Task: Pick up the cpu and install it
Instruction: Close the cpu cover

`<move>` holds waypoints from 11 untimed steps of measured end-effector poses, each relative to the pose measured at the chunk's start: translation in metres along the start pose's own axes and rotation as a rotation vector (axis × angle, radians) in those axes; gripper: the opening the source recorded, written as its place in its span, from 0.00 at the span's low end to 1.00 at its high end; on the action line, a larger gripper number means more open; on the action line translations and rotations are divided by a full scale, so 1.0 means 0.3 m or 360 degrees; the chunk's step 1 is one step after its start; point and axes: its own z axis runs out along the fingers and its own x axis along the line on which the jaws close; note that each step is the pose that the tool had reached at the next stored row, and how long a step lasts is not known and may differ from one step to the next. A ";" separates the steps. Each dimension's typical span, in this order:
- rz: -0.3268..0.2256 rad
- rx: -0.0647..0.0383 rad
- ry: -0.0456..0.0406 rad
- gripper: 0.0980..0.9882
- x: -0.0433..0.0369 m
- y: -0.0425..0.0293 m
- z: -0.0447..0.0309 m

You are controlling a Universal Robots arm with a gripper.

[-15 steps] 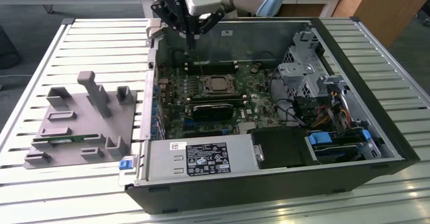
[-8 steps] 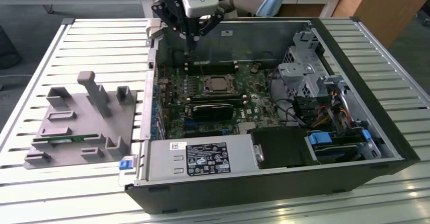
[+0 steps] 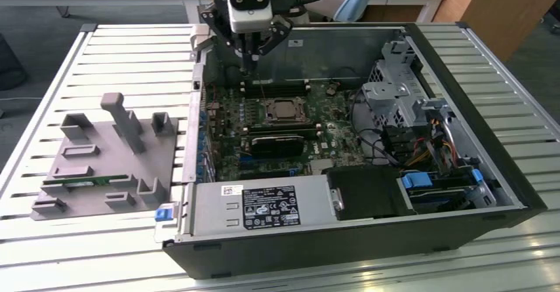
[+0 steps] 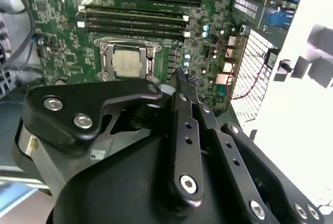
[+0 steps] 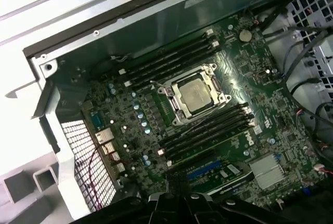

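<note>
The cpu (image 3: 282, 110) is a small square chip with a dull silver top. It lies flat in the metal-framed socket on the green motherboard (image 3: 341, 144) inside the open computer case. Both wrist views look down on the cpu (image 4: 128, 63) (image 5: 199, 94) between rows of black memory slots. My gripper (image 3: 248, 59) hangs above the board's far part, near the case's back wall, a short way up and off from the cpu. Its black fingers (image 4: 183, 86) are pressed together with nothing between them, so it is shut and apart from the chip.
A grey plastic fixture (image 3: 105, 167) with upright posts stands on the slatted table at the exterior view's left, a thin green memory stick (image 3: 83, 181) lying on it. Case walls, a power supply (image 3: 262, 207), a drive cage (image 3: 394, 95) and loose cables ring the board.
</note>
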 end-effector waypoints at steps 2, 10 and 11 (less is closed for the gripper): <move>0.0046 0.0001 -0.0002 0.01 0.000 0.000 0.007; 0.0099 0.0004 -0.0001 0.01 -0.001 0.026 0.039; 0.0099 0.0004 -0.0001 0.01 0.000 0.030 0.043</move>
